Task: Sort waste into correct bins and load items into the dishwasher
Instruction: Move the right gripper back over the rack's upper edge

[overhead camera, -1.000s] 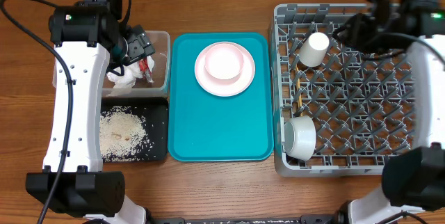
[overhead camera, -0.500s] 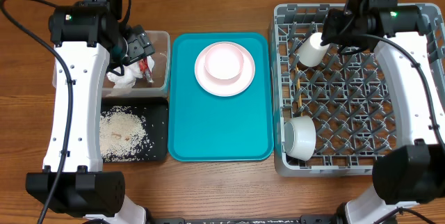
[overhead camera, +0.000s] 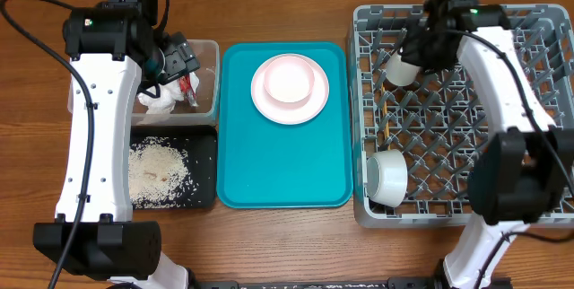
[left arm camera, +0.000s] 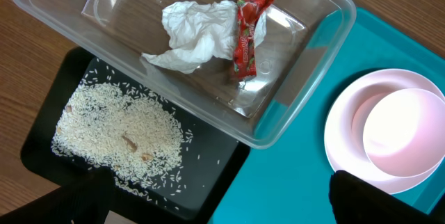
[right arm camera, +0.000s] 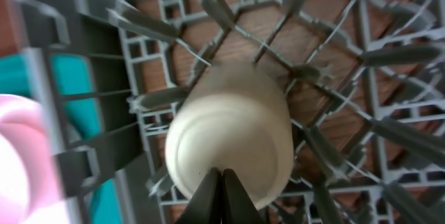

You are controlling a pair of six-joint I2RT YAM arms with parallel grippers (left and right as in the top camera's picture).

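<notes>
The crumpled napkin (left arm camera: 191, 33) and red wrapper (left arm camera: 245, 36) lie in the clear tub (left arm camera: 306, 99). The rice (left arm camera: 118, 130) is spread in the black tray (left arm camera: 222, 172). My left gripper (left arm camera: 215, 193) is open and empty above the tub (overhead camera: 208, 51). The pink plate (overhead camera: 289, 89) sits on the teal tray (overhead camera: 287, 172). In the grey rack (overhead camera: 538, 208) the white cup (overhead camera: 399, 72) lies at the back left, the white bowl (overhead camera: 387, 177) at the front left, the chopsticks (overhead camera: 384, 118) between them. My right gripper (right arm camera: 222, 177) is shut and empty, just over the cup (right arm camera: 233, 133).
The teal tray lies between the two bins and the rack. Upright pegs (right arm camera: 327, 147) stand all round the cup. Bare wooden table (overhead camera: 287, 11) runs behind the tray.
My right arm has swung left from the rack's back right corner to above the white cup. The left arm has not moved.
</notes>
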